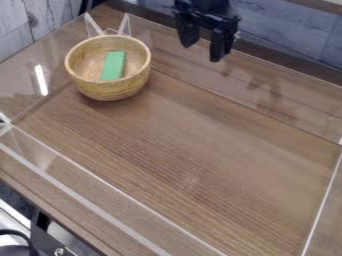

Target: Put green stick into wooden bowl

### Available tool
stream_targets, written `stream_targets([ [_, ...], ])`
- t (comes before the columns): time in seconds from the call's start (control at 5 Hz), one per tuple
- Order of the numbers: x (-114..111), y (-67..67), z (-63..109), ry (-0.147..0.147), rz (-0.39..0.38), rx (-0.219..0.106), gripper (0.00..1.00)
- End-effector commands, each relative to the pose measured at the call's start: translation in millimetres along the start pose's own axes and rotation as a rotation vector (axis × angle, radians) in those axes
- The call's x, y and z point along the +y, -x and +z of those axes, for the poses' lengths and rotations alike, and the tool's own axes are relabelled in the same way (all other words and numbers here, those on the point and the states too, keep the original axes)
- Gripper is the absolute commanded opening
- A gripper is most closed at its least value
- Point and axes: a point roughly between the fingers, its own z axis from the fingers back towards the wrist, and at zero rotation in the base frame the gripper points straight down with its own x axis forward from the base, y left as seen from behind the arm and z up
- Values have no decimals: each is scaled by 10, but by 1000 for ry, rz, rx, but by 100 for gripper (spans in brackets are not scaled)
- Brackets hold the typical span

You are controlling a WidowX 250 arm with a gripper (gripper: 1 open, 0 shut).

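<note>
The green stick (pixel 112 65) lies flat inside the wooden bowl (pixel 108 88), which stands at the back left of the table. My black gripper (pixel 203 45) hangs in the air to the right of the bowl, near the back edge, pointing down. Its two fingers stand apart with nothing between them, so it is open and holds nothing.
The wooden table top (pixel 187 150) is ringed by low clear plastic walls (pixel 54 165) at the front, the left and the right. A grey tiled wall (pixel 287 25) rises behind the table.
</note>
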Motion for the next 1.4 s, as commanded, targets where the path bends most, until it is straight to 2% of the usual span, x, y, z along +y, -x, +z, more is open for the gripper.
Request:
stream_targets([
  [0.0,135,-64,324,-34,-44,-103,100],
  [0.2,179,-37,356,-51,-36,-102,100],
  [0.4,130,29,364,-57,13,-95,100],
  [0.6,104,61,314,-48,38,-88,100],
  [0.8,56,28,279,-45,62,-90,100],
  [1.2,-44,-65,167,-43,56,-80,100],
])
